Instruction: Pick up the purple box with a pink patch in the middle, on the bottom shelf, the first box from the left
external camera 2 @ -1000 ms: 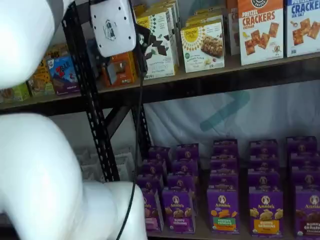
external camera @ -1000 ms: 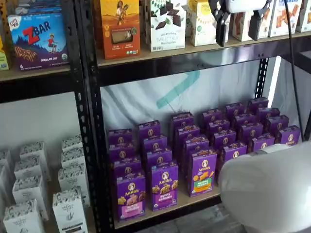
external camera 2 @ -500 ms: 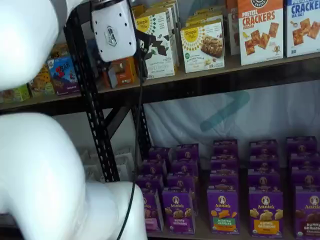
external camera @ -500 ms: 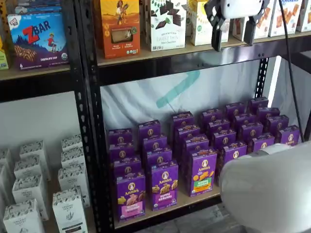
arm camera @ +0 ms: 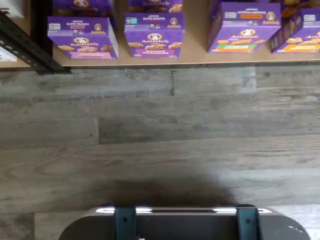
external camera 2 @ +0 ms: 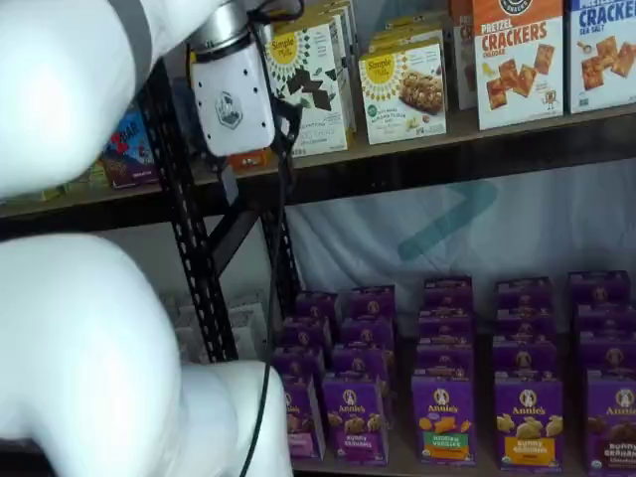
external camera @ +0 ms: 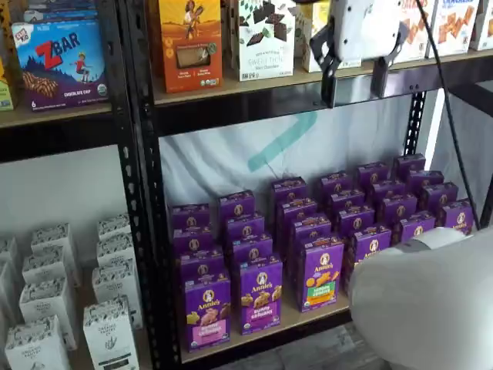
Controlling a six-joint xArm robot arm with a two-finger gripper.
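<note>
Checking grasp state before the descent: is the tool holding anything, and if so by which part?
Nothing is held. The tool hangs open and empty up by the higher shelf, well above the purple box, which stands untouched on the bottom shelf.

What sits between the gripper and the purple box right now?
In a shelf view, the open gripper hangs high; below it toward the purple box are only rows of purple cartons.

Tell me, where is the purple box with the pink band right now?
In a shelf view the purple box stands at the front of the bottom shelf, beside the black upright, with a violet-banded carton on its other side.
</note>
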